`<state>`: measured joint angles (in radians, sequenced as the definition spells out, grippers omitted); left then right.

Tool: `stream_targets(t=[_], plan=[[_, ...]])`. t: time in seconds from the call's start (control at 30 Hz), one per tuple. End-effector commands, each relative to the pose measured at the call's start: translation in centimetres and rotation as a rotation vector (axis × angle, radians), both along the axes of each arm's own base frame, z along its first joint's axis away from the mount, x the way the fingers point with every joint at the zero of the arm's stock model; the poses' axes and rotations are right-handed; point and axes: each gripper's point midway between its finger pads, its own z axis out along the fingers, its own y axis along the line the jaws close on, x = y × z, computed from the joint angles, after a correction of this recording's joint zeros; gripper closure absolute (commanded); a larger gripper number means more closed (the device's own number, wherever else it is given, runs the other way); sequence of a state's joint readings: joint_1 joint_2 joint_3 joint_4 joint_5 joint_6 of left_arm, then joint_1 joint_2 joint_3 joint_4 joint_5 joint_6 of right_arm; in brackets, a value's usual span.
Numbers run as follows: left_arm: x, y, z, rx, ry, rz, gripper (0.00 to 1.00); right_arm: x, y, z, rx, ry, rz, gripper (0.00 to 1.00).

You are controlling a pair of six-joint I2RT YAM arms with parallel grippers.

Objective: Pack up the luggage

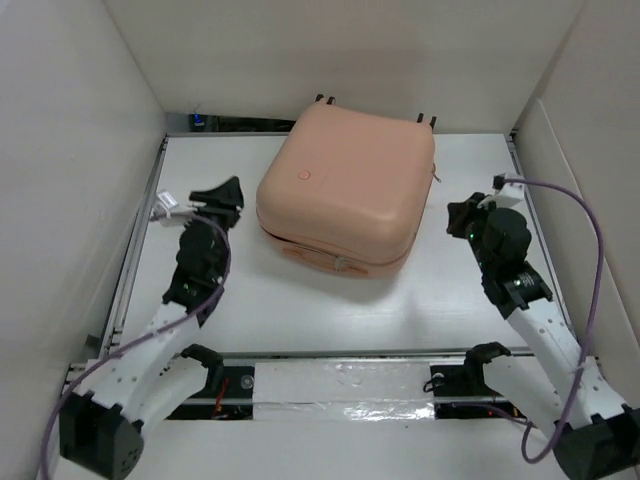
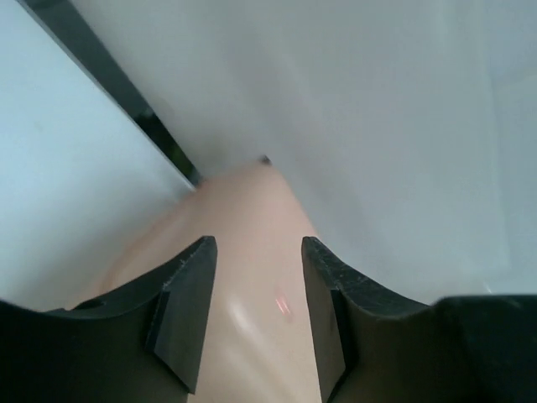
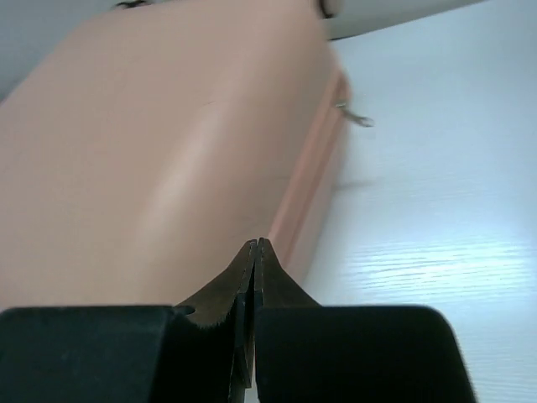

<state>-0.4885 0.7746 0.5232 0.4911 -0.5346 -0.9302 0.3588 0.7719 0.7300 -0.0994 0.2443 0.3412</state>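
The luggage, a peach-pink hard-shell suitcase, lies closed and flat in the middle of the white table, its small wheels at the far edge. My left gripper is open and empty just left of the case, fingers pointing toward its side. In the left wrist view the peach shell fills the gap between the open fingers. My right gripper is shut and empty, close beside the case's right side. The right wrist view shows the shell, its seam and a zipper pull beyond the closed fingertips.
White walls enclose the table on the left, back and right. A small white tag or connector is mounted on my left wrist. A taped rail runs along the near edge between the arm bases.
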Motion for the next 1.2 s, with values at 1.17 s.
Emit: stream_targets(t=[1.17], plan=[[4.9, -8.0, -18.6, 0.117, 0.413, -0.391, 0.49, 16.6, 7.4, -11.8, 0.022, 0.284, 0.352, 0.99]])
